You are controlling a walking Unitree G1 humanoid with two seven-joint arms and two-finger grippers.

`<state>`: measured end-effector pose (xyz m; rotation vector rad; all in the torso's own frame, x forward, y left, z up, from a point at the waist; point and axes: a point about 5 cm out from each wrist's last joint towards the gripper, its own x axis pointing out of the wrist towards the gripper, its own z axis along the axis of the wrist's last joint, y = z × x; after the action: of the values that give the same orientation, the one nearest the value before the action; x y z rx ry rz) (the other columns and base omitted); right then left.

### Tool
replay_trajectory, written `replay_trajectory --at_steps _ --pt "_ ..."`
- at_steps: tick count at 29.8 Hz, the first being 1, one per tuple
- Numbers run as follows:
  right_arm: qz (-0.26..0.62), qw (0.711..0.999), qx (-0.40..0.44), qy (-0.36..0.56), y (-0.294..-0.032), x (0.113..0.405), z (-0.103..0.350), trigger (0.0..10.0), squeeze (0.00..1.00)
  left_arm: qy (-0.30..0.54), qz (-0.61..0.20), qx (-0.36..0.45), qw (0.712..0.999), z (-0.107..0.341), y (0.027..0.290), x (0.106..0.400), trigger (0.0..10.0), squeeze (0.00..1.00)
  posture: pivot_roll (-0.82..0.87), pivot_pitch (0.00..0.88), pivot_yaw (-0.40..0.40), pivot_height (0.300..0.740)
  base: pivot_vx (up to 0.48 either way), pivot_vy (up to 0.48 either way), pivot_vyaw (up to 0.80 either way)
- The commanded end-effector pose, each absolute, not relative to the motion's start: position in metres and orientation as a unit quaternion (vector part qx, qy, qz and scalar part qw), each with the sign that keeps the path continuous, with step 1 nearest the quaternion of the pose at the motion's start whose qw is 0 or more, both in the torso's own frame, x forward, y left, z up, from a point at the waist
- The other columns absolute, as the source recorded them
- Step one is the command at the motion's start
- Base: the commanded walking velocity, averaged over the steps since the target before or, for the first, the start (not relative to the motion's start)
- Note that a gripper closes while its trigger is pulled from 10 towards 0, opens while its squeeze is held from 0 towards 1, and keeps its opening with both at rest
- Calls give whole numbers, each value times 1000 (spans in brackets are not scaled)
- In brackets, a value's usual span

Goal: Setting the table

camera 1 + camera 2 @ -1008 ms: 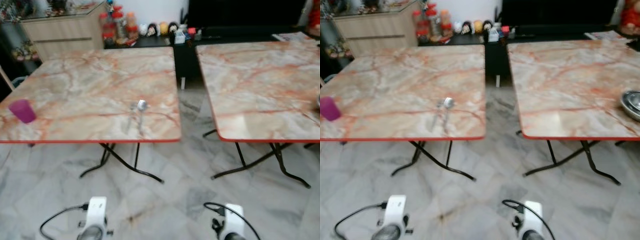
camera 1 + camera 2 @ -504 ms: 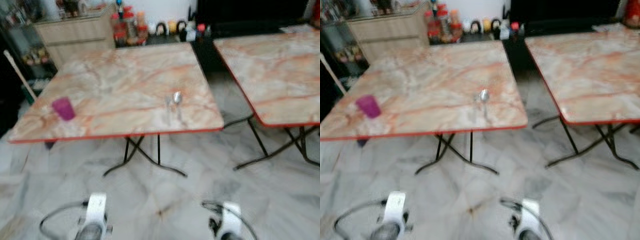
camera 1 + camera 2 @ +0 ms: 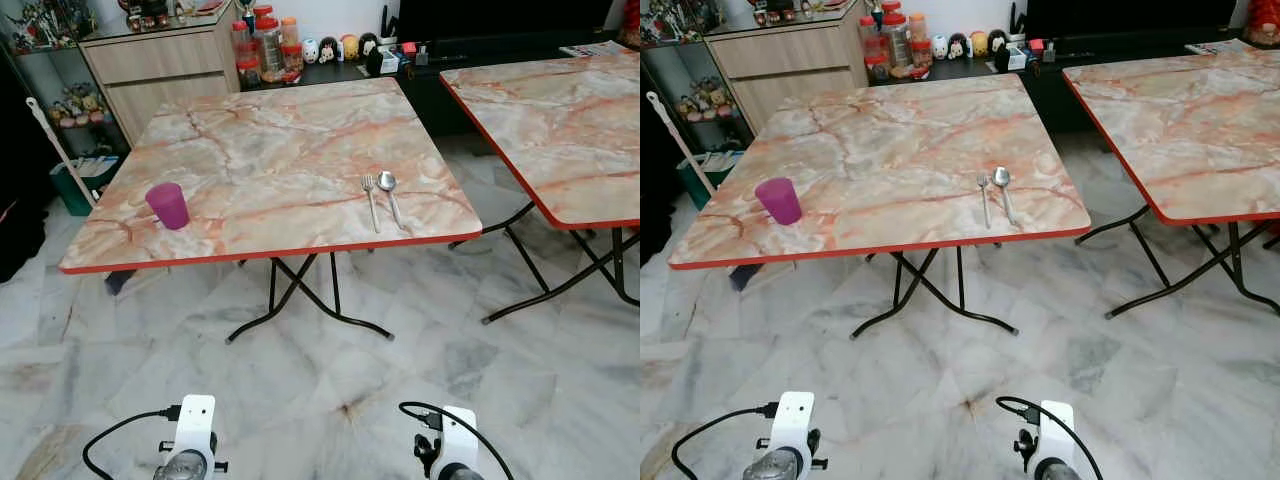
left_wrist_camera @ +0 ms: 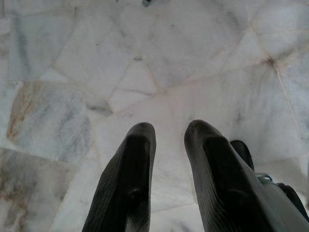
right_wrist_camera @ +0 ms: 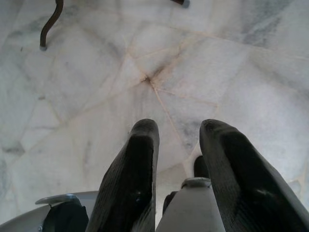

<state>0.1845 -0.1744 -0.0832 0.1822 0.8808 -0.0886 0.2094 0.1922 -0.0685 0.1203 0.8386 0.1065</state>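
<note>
wooden cabinet (image 3: pixel 160 65), jars (image 3: pixel 265 45), figurines (image 3: pixel 335 47)

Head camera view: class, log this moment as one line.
purple cup, fork, spoon on table | left gripper open | right gripper open

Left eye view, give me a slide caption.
Marble-topped table holding a purple cup, fork and spoon, over marble floor.

Two marble-topped tables: one (image 3: pixel 270 150) and another (image 3: pixel 560 120). One purple cup (image 3: pixel 168 205), one fork (image 3: pixel 371 198), one spoon (image 3: pixel 390 193). Two grippers: left (image 4: pixel 169 133), right (image 5: pixel 178 130).
</note>
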Motion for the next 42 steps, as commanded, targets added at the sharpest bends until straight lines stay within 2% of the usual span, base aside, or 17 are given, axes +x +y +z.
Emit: replay_trajectory --at_steps 1,29,42 --pt "-48 902 94 418 -174 189 -81 10000 0 407 54 60 910 -68 194 211 10000 0 -182 0 85 740 259 0 0" --pt "-47 904 91 415 -177 191 -80 10000 0 402 61 55 912 -66 194 214 10000 0 -180 0 75 740 286 0 0" --pt "-36 903 72 422 -180 183 -83 10000 0 409 60 59 909 -69 196 209 10000 0 -189 0 84 740 302 0 0"
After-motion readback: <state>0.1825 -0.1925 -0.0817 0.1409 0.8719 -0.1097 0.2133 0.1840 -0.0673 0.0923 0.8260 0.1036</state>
